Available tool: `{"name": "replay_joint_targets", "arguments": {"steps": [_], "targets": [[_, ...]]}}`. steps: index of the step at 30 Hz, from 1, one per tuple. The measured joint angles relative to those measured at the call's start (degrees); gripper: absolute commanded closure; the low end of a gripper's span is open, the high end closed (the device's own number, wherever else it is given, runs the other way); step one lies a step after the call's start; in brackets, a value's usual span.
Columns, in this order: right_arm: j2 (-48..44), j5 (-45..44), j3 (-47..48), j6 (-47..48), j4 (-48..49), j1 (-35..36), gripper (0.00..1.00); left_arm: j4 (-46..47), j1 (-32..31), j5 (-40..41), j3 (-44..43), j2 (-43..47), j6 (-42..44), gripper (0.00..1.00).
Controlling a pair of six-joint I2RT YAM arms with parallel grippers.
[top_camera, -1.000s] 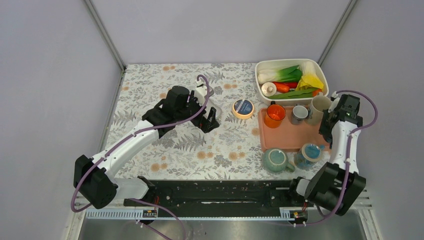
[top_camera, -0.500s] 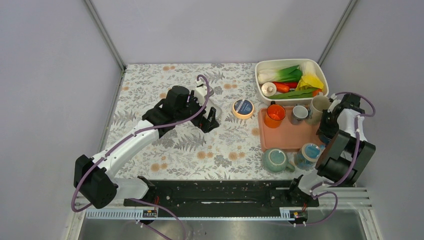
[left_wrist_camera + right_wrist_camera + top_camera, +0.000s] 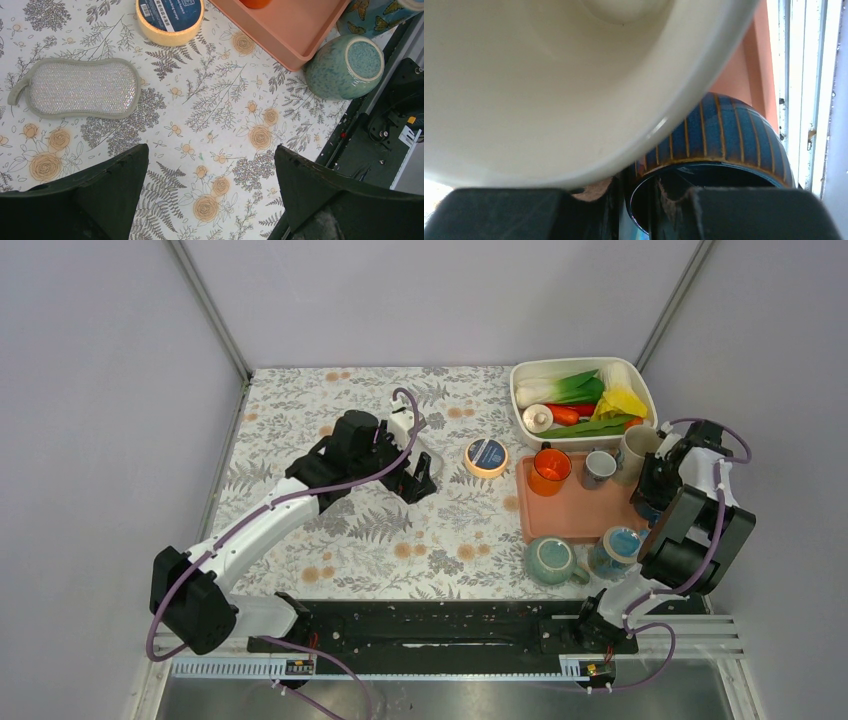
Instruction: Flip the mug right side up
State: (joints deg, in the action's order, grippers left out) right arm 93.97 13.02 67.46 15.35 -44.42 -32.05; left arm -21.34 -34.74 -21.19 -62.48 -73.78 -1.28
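Observation:
The mug (image 3: 729,135) is dark blue with thin orange stripes and lies tipped, its dark mouth facing the right wrist camera. My right gripper (image 3: 651,200) is shut on its rim, one finger inside the mouth and one outside. In the top view that gripper (image 3: 652,495) sits at the right edge of the orange tray (image 3: 575,512), and the arm hides the mug. My left gripper (image 3: 418,480) hangs open over the flowered cloth, its jaws (image 3: 210,170) holding nothing.
A cream mug (image 3: 549,75) stands right against the blue one. On the tray are an orange cup (image 3: 550,470) and a grey mug (image 3: 600,468). A green mug (image 3: 550,560) and a butterfly mug (image 3: 618,550) stand near the front. Also present: vegetable tub (image 3: 520,405), tape roll (image 3: 486,456), sponge (image 3: 82,89).
The right arm has folded up, its elbow rising over the tray's right edge while the wrist stays by the cream mug. The left arm has not moved.

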Motion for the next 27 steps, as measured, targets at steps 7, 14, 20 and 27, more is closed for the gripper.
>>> {"name": "replay_joint_targets", "arguments": {"steps": [7,14,20,27], "targets": [[-0.6,1.6,-1.2,0.5,-0.4,-0.2,1.00,0.0,0.2,-0.4,0.0,-0.3,0.0,0.01],[-1.9,0.8,-3.7,2.0,0.7,-0.3,0.90,0.0,0.2,-0.6,0.0,-0.3,0.0,0.01],[-1.8,-1.0,-3.7,2.4,1.0,-0.3,0.81,0.0,0.2,-0.6,0.0,-0.3,0.0,0.01],[-0.1,0.1,-2.3,2.9,1.6,-0.3,0.91,0.0,0.2,-0.6,0.0,-0.3,0.0,0.01]]}}
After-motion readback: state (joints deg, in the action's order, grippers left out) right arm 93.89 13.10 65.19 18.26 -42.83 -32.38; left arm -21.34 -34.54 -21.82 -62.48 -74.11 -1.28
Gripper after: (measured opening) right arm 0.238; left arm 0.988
